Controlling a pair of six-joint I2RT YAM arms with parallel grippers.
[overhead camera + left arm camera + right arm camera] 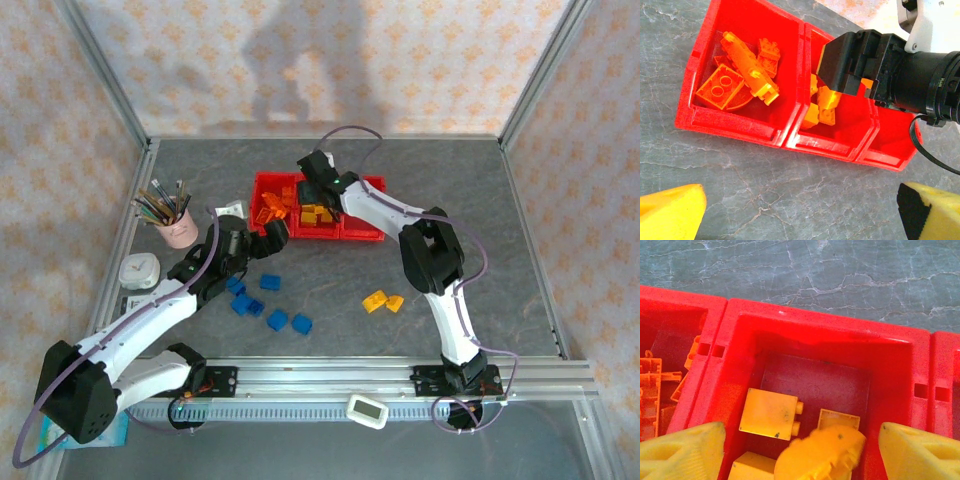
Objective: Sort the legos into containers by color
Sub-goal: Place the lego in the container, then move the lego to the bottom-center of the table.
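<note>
1. Grey marbled table (pixel 480 260), patterned walls (pixel 300 60).
2. Three joined red bins (pixel 365 236); six blue bricks (pixel 277 320) and two yellow bricks (pixel 373 301) loose on table.
3. Bin row mid-table, long axis left-right; orange pieces (pixel 720 87) in left bin.
4. Left gripper (pixel 800 215) wide open, empty. Right gripper (pixel 802 447) over middle bin, jaws apart, blurred yellow brick (pixel 820 450) between, touching neither finger.

Grey veined counter (pixel 520 230), surface sound. Enclosure walls (pixel 330 50) papered cream with an orange floral pattern. Aluminium frame posts (pixel 103 70) at the corners, rail (pixel 330 372) along the near edge. Soft shadows on the rear wall.
</note>
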